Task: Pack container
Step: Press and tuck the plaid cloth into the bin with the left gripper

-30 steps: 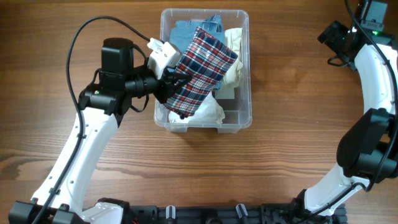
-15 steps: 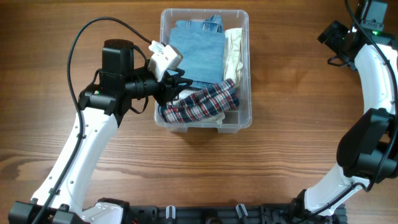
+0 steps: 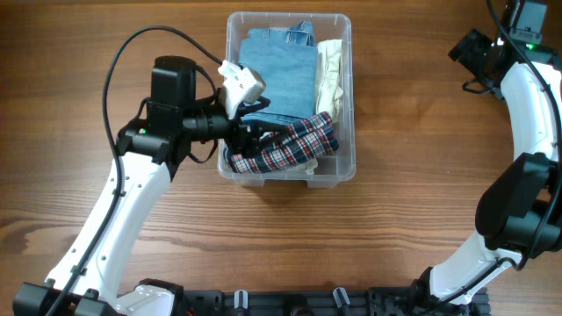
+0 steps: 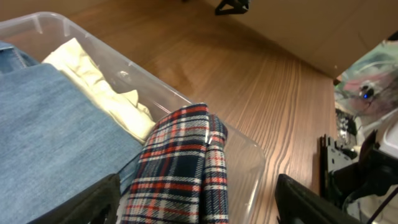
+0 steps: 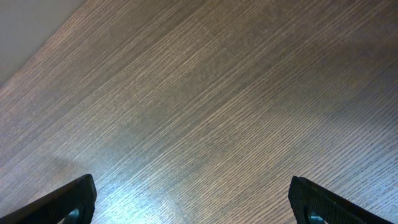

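The container (image 3: 348, 105) sits mid-table, holding folded blue denim (image 3: 277, 70), a cream garment (image 3: 331, 70) along its right wall and a plaid shirt (image 3: 294, 142) bunched at the near end. The left gripper (image 3: 253, 136) hangs over the left rim, jaws spread wide, the plaid between them but not pinched. The right gripper (image 5: 191, 190) gapes empty over bare table (image 3: 421, 175), well apart from the container.

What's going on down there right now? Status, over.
Left gripper open, over red-and-navy plaid cloth in clear plastic container. Folded blue denim and cream garment also inside. Right gripper open above wooden table. Nothing blocking.
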Controlling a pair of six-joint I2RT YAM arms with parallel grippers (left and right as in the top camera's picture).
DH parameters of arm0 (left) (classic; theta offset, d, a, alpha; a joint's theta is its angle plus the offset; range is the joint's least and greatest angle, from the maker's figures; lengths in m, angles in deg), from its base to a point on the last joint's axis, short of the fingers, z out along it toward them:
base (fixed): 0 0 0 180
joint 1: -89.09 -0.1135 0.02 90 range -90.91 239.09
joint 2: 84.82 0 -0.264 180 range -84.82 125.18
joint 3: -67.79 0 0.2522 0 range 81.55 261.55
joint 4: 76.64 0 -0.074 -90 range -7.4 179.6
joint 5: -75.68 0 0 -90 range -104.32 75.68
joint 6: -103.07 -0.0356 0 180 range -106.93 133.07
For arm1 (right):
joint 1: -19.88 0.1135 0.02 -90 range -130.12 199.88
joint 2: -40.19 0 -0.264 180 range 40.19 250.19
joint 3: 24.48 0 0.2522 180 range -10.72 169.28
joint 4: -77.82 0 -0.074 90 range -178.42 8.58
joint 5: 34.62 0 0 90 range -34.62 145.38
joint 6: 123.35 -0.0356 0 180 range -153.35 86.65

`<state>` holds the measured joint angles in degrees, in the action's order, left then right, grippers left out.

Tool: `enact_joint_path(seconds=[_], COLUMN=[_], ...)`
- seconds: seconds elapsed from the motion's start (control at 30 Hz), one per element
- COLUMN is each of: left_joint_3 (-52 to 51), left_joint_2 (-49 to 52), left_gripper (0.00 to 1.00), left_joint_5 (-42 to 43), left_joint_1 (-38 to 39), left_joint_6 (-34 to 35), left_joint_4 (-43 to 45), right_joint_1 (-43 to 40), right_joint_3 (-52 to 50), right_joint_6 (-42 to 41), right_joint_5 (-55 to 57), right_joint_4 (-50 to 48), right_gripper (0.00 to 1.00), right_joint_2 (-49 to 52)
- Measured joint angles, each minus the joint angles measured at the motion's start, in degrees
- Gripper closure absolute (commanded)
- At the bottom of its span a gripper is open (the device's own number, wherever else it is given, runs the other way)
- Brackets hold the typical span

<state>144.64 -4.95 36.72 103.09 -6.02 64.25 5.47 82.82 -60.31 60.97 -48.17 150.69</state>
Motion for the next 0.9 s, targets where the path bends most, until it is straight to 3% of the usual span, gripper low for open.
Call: enact_joint_path(seconds=[0.07,0.1,0.2,0.3,0.5,0.6,0.77,0.9], left_joint_3=[0.02,0.09,1.62,3.56,4.44,4.44,4.44,4.5], left_joint_2=[-0.07,-0.33,-2.34,-8.0,-15.96,-16.79,-16.85,-16.28], left_gripper=[0.13,0.2,0.66,0.94,0.96,0.96,0.96,0.96], left_joint_5=[-1.68,-3.48,-11.02,-24.48,-39.5,-40.39,-37.2,-42.51], left_joint_1=[0.2,0.2,0.2,0.31,3.67,6.73,10.56,15.12], left_joint_6=[0.44,1.33,5.84,13.73,24.61,26.45,30.6,37.68], left_joint_4=[-0.02,-0.17,-3.13,-8.46,-19.54,-23.8,-22.69,-26.73], right_joint_1=[0.0,0.0,0.0,0.0,0.0,0.0,0.0,0.0], right_joint_3=[0.0,0.0,0.0,0.0,0.0,0.0,0.0,0.0], right_joint_6=[0.0,0.0,0.0,0.0,0.0,0.0,0.0,0.0], right_joint_5=[0.0,0.0,0.0,0.0,0.0,0.0,0.0,0.0], right_joint_4=[0.0,0.0,0.0,-0.02,-0.02,0.0,0.0,0.0], right_gripper=[0.0,0.0,0.0,0.0,0.0,0.0,0.0,0.0], right_joint_2=[0.0,0.0,0.0,0.0,0.0,0.0,0.0,0.0])
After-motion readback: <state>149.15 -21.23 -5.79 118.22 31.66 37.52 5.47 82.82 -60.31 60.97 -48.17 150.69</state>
